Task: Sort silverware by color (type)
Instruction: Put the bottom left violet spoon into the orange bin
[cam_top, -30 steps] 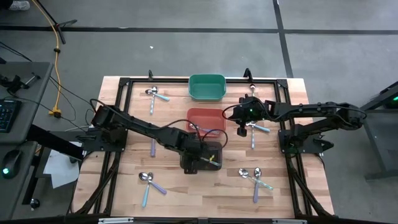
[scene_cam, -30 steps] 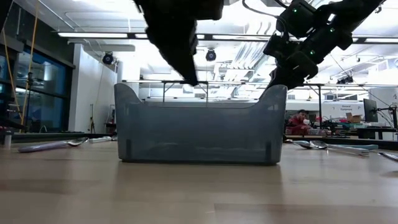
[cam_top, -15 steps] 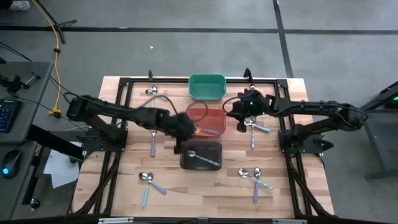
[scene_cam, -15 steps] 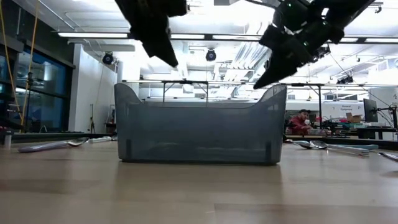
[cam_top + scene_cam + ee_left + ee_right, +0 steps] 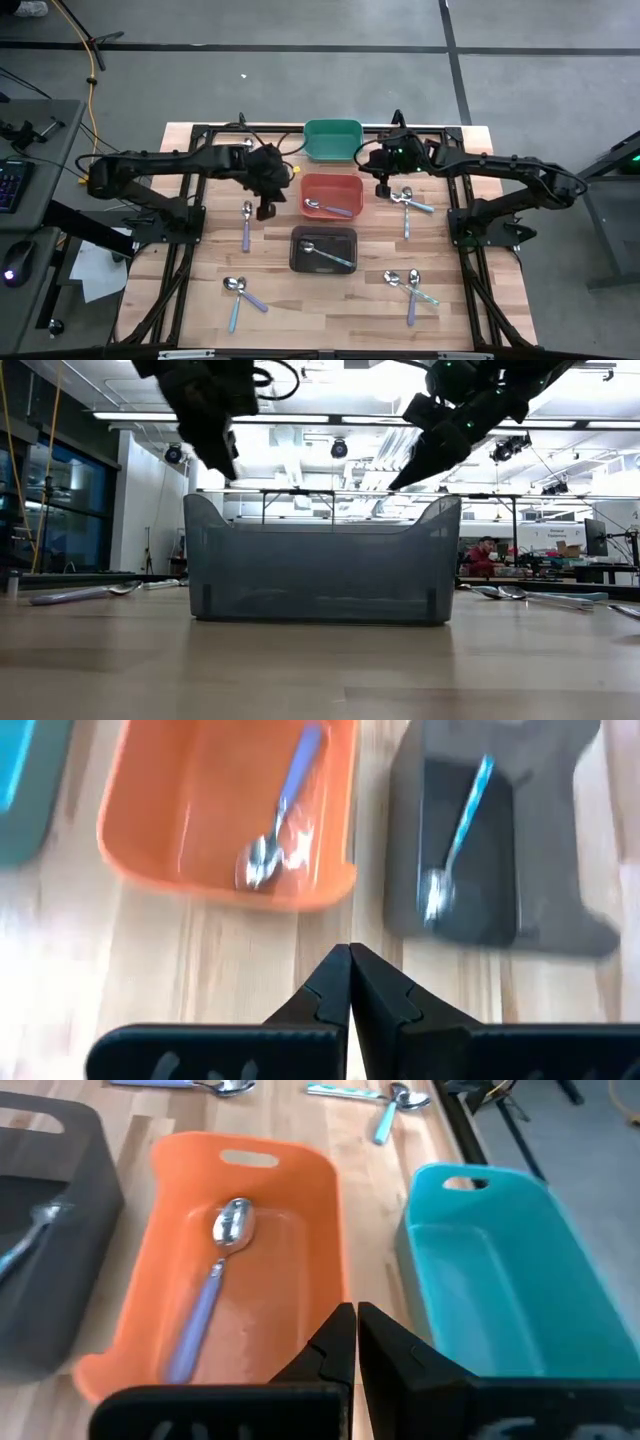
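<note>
I work in a robotics lab, a big open industrial hall. My wooden desk (image 5: 200, 300) stands on a black metal frame over a grey concrete floor (image 5: 300, 70) marked with dark lines. Looking level across the desk, I see long ceiling strip lights (image 5: 150, 416), exposed ducts, tall windows (image 5: 20, 510) and more workbenches (image 5: 560, 570), where a person (image 5: 483, 554) sits among equipment. Beside my desk, a side table carries a keyboard (image 5: 10, 185), and a yellow cable (image 5: 92, 110) trails across the floor.

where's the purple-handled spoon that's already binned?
High view: the purple-handled spoon lies in the red-orange bin at table center, between the green bin and black bin.
</note>
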Motion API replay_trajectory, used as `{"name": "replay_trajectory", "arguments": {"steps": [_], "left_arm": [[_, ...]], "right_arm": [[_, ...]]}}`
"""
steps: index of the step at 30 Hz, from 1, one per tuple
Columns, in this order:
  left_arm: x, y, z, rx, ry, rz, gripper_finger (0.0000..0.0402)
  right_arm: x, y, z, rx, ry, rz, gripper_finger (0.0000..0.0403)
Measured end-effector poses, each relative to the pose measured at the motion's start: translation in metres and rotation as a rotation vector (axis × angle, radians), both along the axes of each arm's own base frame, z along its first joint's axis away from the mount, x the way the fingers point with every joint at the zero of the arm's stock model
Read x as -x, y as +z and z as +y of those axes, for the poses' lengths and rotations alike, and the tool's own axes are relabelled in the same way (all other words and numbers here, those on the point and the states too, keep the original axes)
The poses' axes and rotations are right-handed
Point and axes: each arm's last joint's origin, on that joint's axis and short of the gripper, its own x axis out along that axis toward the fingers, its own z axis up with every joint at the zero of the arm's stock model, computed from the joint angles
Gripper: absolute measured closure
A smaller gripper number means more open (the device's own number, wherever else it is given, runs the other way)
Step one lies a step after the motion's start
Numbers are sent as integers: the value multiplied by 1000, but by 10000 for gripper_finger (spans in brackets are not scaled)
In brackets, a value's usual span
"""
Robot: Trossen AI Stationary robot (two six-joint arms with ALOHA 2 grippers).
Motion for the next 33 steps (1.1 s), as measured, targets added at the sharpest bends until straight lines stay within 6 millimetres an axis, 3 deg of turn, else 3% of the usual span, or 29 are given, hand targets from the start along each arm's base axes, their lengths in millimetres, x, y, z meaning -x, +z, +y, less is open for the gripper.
{"name": "replay_trajectory", "arguments": {"steps": [4, 11, 20, 24, 27, 33], "left_arm": [[4, -6, -15, -10, -67, 39, 401], [4, -17, -64, -66, -167, 98, 401], [10, -17, -110, 27, -104, 125, 399], [15, -19, -129, 36, -68, 135, 384], [15, -23, -142, 60, -39, 150, 366], [14, -44, -167, 58, -15, 241, 327]], "right_arm": [[1, 4, -5, 23, -5, -5, 403], [3, 4, -9, 54, 13, 6, 403], [8, -3, -6, -38, 2, 71, 403], [9, -8, -2, -85, -10, 104, 403], [11, -21, 6, -87, 22, 132, 403], [10, -34, 18, -105, 48, 143, 403]]}}
